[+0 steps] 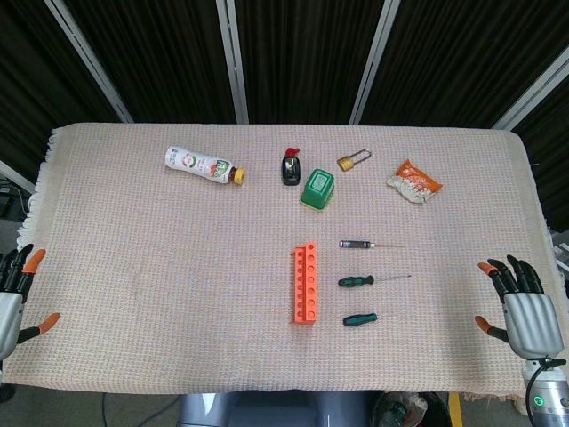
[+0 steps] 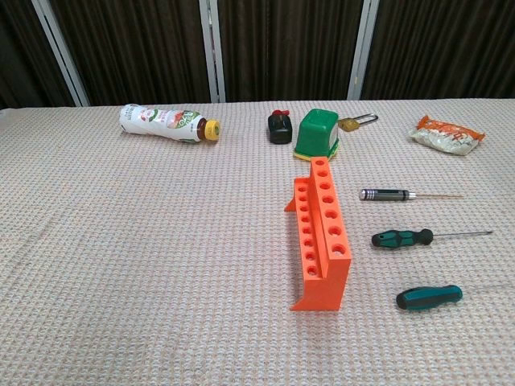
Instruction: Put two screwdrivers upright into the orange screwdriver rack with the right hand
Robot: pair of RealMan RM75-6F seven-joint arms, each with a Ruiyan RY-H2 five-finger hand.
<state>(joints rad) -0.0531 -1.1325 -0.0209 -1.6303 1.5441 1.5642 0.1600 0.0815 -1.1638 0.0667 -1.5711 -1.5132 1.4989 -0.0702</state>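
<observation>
The orange screwdriver rack stands mid-table with all its holes empty. To its right lie three screwdrivers flat on the cloth: a thin black-and-silver one, a green-and-black one, and a short teal-handled one. My right hand hovers at the table's right edge, fingers spread, holding nothing, well right of the screwdrivers. My left hand hovers at the left edge, also empty with fingers apart. Neither hand shows in the chest view.
Along the back lie a white bottle, a small black bottle with red cap, a green box, a brass padlock and an orange snack bag.
</observation>
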